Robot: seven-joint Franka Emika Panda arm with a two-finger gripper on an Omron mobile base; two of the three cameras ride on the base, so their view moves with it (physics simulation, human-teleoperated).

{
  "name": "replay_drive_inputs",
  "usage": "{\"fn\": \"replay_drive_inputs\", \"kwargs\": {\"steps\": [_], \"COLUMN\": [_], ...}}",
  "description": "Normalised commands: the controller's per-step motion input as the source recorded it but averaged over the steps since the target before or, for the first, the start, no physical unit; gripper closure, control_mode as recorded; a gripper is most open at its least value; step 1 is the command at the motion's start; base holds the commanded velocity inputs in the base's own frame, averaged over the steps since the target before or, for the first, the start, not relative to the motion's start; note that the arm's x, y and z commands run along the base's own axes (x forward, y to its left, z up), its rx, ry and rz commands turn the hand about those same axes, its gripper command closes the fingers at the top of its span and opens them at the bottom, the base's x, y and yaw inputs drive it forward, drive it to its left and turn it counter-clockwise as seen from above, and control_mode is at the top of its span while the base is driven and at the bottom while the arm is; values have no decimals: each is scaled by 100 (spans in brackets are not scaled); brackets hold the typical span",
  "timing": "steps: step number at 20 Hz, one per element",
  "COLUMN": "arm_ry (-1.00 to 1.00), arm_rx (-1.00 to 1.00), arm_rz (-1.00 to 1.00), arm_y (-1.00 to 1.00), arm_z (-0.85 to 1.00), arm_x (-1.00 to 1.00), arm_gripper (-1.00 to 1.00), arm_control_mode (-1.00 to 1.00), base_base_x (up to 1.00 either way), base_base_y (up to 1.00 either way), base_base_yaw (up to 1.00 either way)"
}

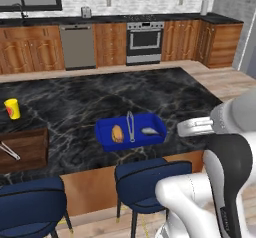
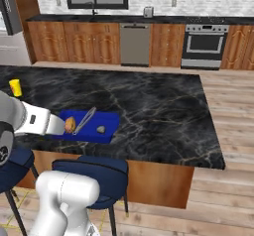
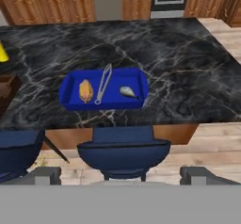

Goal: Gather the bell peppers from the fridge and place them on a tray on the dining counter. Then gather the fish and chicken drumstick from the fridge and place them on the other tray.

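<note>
I'm hovering with jaws wide apart and empty back off the bench (image 3: 188, 68), drumstick (image 3: 85, 91) and fish (image 3: 127, 92) lying in the blue tray (image 3: 108, 104); both probably light, slippery, best gripped mid-body.

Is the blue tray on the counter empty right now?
No: the blue tray holds a drumstick, tongs and a small grey fish.

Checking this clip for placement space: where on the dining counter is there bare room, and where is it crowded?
The dark marble counter lies bare behind and to the right of the blue tray. The tray itself is crowded: drumstick, tongs and fish. The left end holds a wooden tray and yellow cup.
</note>
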Motion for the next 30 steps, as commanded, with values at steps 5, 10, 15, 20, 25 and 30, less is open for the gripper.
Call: {"fn": "replay_drive_inputs", "kwargs": {"steps": [5, 10, 15, 20, 25, 30], "arm_ry": [0, 0, 0, 0, 0, 0], "arm_rx": [0, 0, 0, 0, 0, 0], "arm_rz": [0, 0, 0, 0, 0, 0], "arm_y": [0, 0, 0, 0, 0, 0], "arm_z": [0, 0, 0, 0, 0, 0], "arm_x": [0, 0, 0, 0, 0, 0], "arm_gripper": [-100, -100, -100, -100, -100, -100], "arm_control_mode": [100, 100, 100, 100, 100, 100], "base_base_x": [-100, -89, -47, -11, -61, -52], "base_base_y": [47, 86, 100, 100, 100, 100], "base_base_yaw": [0, 0, -2, -3, 5, 6]}}
